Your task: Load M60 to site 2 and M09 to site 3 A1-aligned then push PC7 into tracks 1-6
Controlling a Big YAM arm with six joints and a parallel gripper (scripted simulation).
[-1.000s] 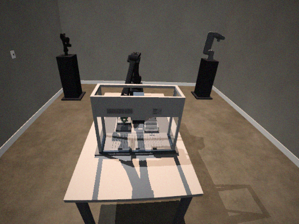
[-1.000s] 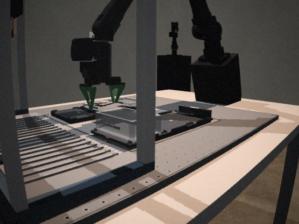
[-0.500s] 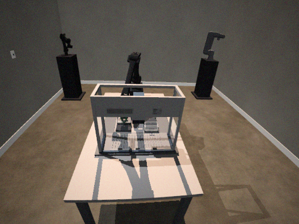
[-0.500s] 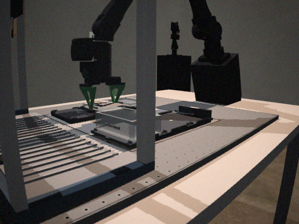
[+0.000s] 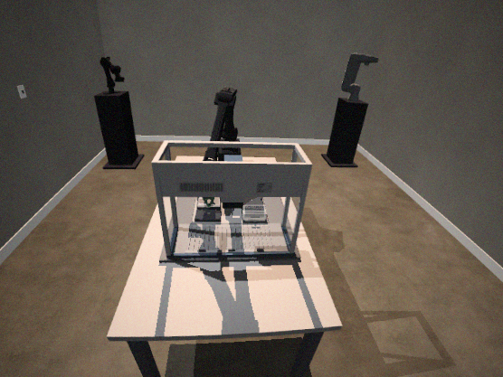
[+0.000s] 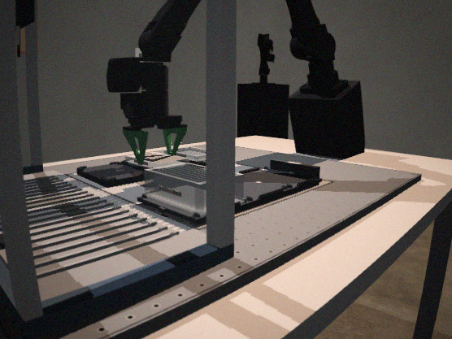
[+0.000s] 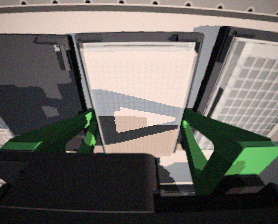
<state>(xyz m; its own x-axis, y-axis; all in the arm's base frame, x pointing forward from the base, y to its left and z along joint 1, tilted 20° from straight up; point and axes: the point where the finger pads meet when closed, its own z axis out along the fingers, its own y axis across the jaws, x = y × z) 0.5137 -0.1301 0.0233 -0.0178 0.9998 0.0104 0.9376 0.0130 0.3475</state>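
Observation:
The 384-well plate M60 [image 7: 138, 95] is pale with very fine wells and lies flat in the middle nest S2. My gripper [image 7: 139, 112] straddles its long sides, with the green fingertips against both edges, and is shut on it low at the nest [image 6: 156, 152]. The 96-well plate M06 [image 7: 245, 85] sits on the nest to the right in the wrist view. The dark nest S3 [image 7: 40, 85] on the left holds nothing. The deep-well block M09 [image 6: 179, 185] sits on the carrier PC7 [image 6: 252, 189] at the end nearest the rails. The carrier's handle [image 6: 294, 167] is at its far end.
The ribbed rails [image 6: 81, 220] lie in front of the carrier. A grey frame post [image 6: 220, 110] stands close to the carrier and hides part of it. The instrument's grey frame [image 5: 231, 173] spans the deck above. The arm's base block [image 6: 327, 119] stands behind the apron.

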